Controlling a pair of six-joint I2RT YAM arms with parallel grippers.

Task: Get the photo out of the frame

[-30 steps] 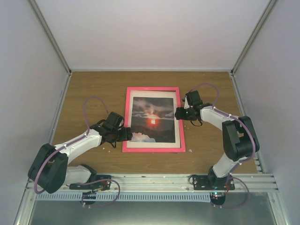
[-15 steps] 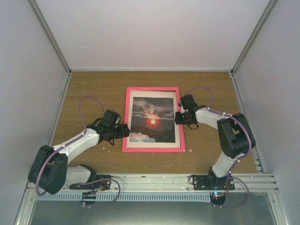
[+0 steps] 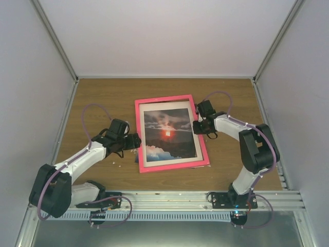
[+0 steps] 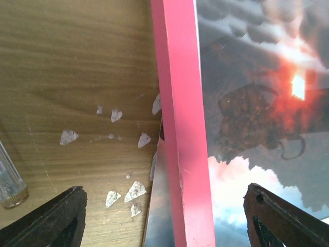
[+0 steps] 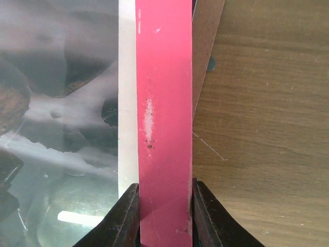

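The pink frame (image 3: 175, 165) lies skewed on the wooden table, with the sunset photo (image 3: 168, 135) inside it behind a white mat. My right gripper (image 3: 198, 125) is shut on the frame's right rim (image 5: 164, 103), one finger (image 5: 126, 216) on each side of the pink strip. A brown backing board (image 5: 208, 41) pokes out beyond that rim. My left gripper (image 3: 134, 141) is open and straddles the frame's left rim (image 4: 180, 103) without touching it. One finger (image 4: 56, 216) hangs over the wood and the other over the photo (image 4: 257, 103). A shiny sheet edge (image 4: 159, 206) shows under the left rim.
Small white flecks (image 4: 123, 193) lie on the wood left of the frame. A clear cylindrical piece (image 4: 10, 180) is at the left edge of the left wrist view. White walls enclose the table, and a metal rail (image 3: 164, 198) runs along its near edge.
My right gripper has closed onto the frame's right rim. The frame has turned counter-clockwise, its top swinging left and its bottom right. The left gripper has stayed open and shifted slightly.
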